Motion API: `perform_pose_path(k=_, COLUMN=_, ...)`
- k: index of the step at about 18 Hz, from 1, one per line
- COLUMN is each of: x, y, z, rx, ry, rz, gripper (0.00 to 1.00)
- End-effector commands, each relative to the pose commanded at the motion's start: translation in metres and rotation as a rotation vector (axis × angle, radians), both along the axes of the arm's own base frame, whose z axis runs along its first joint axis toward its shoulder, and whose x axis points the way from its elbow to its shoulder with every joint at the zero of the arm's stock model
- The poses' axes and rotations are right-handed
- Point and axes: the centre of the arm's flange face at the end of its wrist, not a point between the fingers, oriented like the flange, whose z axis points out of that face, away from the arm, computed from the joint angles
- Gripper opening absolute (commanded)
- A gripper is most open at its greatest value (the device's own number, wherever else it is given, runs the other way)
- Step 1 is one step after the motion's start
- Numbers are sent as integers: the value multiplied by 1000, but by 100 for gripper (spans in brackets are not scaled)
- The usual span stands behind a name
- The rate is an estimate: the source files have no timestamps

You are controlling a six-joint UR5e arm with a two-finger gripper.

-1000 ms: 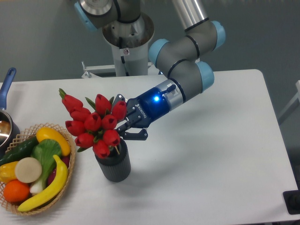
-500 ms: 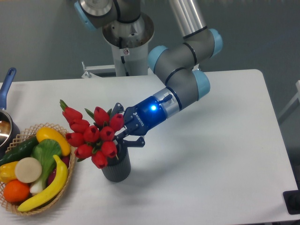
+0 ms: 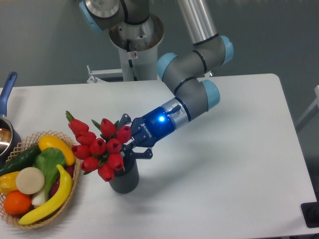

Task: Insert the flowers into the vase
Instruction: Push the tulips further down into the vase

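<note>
The flowers [image 3: 99, 147], a tight bunch of red tulip buds with green leaves, lean up and to the left out of the vase [image 3: 124, 180]. The vase is a short dark grey cylinder standing on the white table, left of centre. The stems are hidden behind the buds and inside the vase mouth. My gripper [image 3: 129, 144] comes in from the right, just above the vase rim, and is shut on the bunch right behind the buds. A blue light glows on its wrist.
A woven wicker basket [image 3: 26, 142] of fruit and vegetables sits at the left, close beside the vase. A pot with a blue handle [image 3: 7, 87] stands at the far left edge. The robot base [image 3: 134, 45] rises behind the table.
The gripper has moved down and slightly left with the flowers, so the bunch sits lower in the vase. The vase has barely moved.
</note>
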Motion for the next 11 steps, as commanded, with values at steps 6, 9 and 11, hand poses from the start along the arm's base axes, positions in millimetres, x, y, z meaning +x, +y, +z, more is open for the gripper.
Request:
perform_pose_path(k=6, x=4, y=-2, z=-11, rx=-4, ry=4, rz=-1, gripper=11)
perform_pose_path(k=9, x=6, y=-5, z=-15, rx=-8, ry=-2, rz=0, gripper=12)
perform_pose_path(k=11, x=6, y=-6, z=-17, rx=-7, ry=1, rz=3, gripper=13)
